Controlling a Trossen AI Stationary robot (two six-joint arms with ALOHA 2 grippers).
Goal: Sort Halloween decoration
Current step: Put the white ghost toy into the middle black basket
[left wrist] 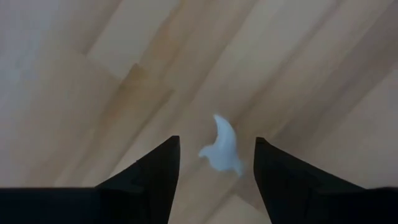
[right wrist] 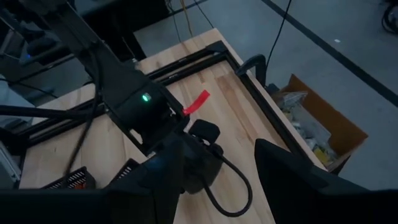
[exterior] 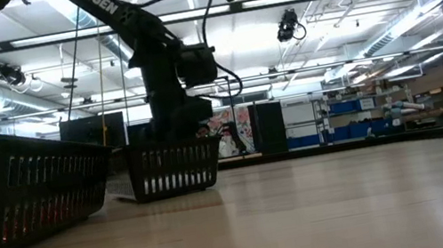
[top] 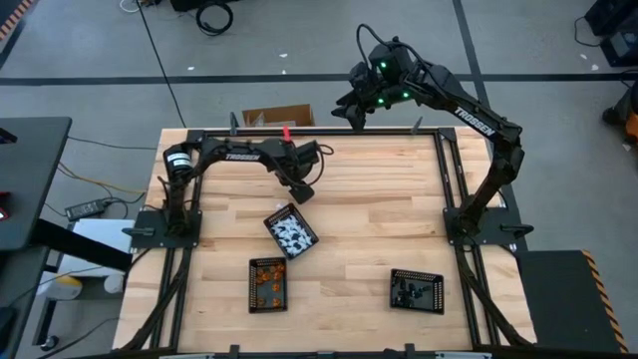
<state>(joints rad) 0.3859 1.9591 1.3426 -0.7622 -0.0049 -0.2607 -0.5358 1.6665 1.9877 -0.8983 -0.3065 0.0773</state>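
The left gripper (left wrist: 216, 163) hangs low over bare table (top: 379, 219), its two dark fingers spread apart with a small white piece (left wrist: 221, 149) lying on the wood between them. Nothing is pinched: the fingers stand clear of the piece on either side, touching neither flank as far as I can see. It looks like a little ghost shape, one of the Halloween bits, and I judge the fingers are set either side of it so they can close on it, or else have let it drop there; I cannot tell which.

Just beyond that gripper, toward the front of the table, sits a black tray of white pieces (top: 290, 232), turned at an angle. That is surely where a white piece belongs. Farther off are a tray of orange pieces (top: 267, 283) and, well apart toward the other arm's side, a tray of dark pieces (top: 417, 290): one colour to each.

The right gripper (top: 356, 112) waits high up past the table's far edge, fingers spread and holding nothing, looking down on the left arm. Kept up there, it stays out of the working arm's way.
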